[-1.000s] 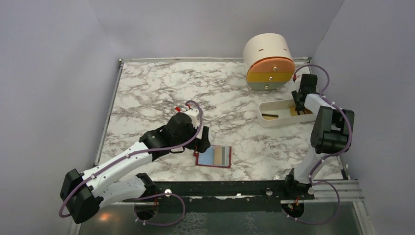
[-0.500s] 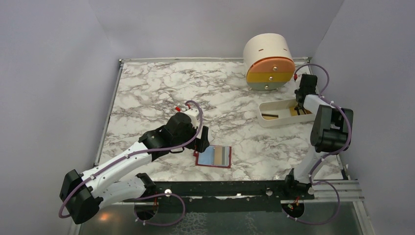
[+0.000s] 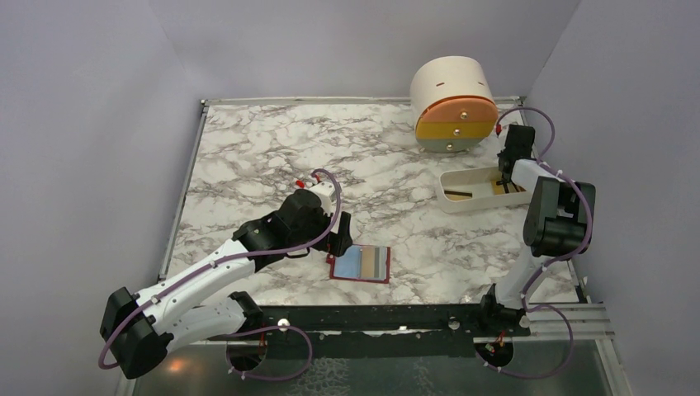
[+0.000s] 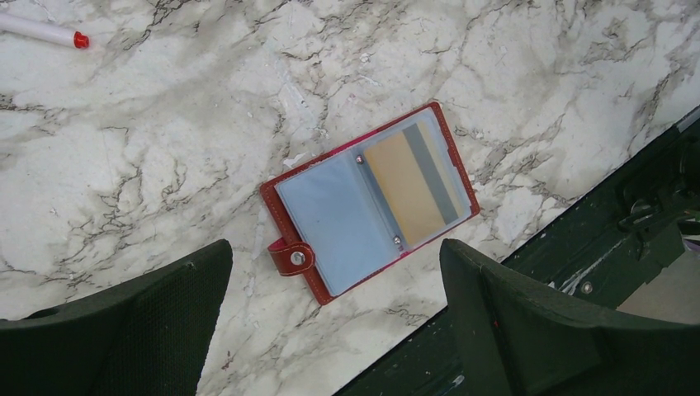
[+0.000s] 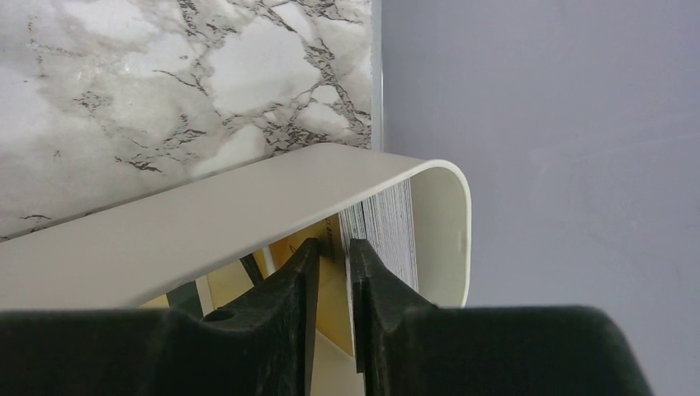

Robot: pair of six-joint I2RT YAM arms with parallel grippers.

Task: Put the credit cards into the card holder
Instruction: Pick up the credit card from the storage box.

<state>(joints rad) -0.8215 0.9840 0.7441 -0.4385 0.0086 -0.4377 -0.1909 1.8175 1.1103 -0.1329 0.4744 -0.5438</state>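
The red card holder [image 3: 360,264] lies open near the table's front edge, with a blue card and a tan card [image 4: 409,186] under its clear sleeves and its snap stud [image 4: 297,257] at the left. My left gripper [image 3: 338,242] hovers just left of it, open and empty, and its dark fingers [image 4: 124,330] frame the holder [image 4: 371,202] in the left wrist view. My right gripper [image 3: 504,176] reaches into the white tray [image 3: 452,183]. Its fingers [image 5: 301,285] stand a narrow gap apart around the edge of an upright pale striped card [image 5: 388,219], with a yellowish card [image 5: 330,293] behind. A dark brown card [image 3: 456,195] lies in the tray.
The round cream drawer unit [image 3: 454,103] stands at the back right, just behind the tray. A white marker with a red cap [image 4: 41,31] lies on the marble. The right wall is close beside the tray's end [image 5: 442,231]. The black base rail [image 3: 396,318] runs along the front edge.
My right gripper has shifted slightly toward the back right and risen a little at the tray's right end. The left arm and the card holder have not moved.
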